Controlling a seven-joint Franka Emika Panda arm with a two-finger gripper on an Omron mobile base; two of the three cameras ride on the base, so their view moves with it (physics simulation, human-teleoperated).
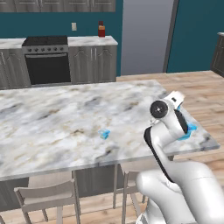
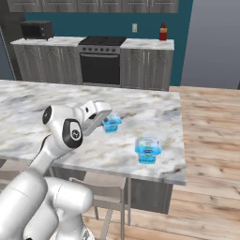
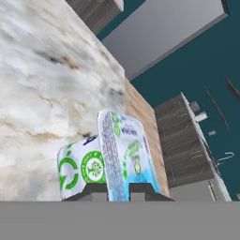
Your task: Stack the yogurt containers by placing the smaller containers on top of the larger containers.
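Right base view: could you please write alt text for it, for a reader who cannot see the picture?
A white robot arm reaches from the lower left over a marble island counter, its tip beside a tiny light-blue cup. A bigger blue tub stands nearer the counter's right corner; a stove is behind.

White robot arm rising from the base, elbow bent, forearm reaching toward twelve o'clock, its two-finger gripper [image 3: 110, 190] closed on a yogurt tub [image 3: 123, 157] between the dark fingertips.
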